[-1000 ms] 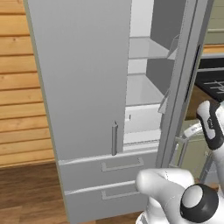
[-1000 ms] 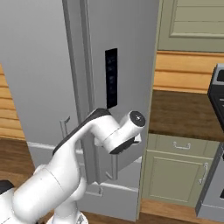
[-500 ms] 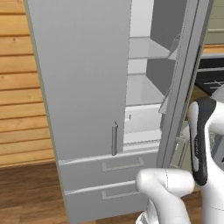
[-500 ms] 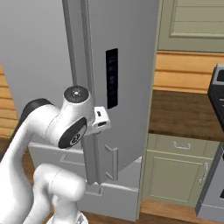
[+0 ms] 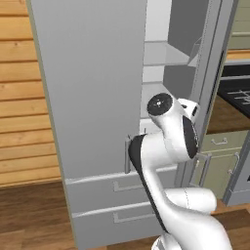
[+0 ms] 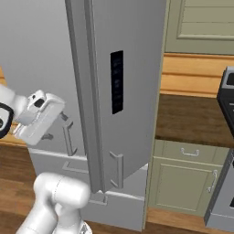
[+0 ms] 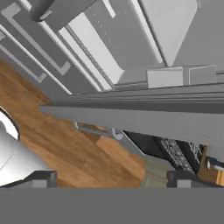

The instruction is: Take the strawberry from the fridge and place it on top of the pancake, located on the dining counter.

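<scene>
Fridge [image 5: 97, 97] fills the middle of the left base view, tall and grey, with one door shut and the other swung open. White shelves [image 5: 166, 53] show inside at the upper right, and two drawers [image 5: 117, 200] sit at the bottom. No strawberry can be seen. In the right base view the gripper [image 6: 39, 121] is at the left edge, by the door handle [image 6: 68, 135]. I can tell its fingers are spread, not pressed together
</scene>
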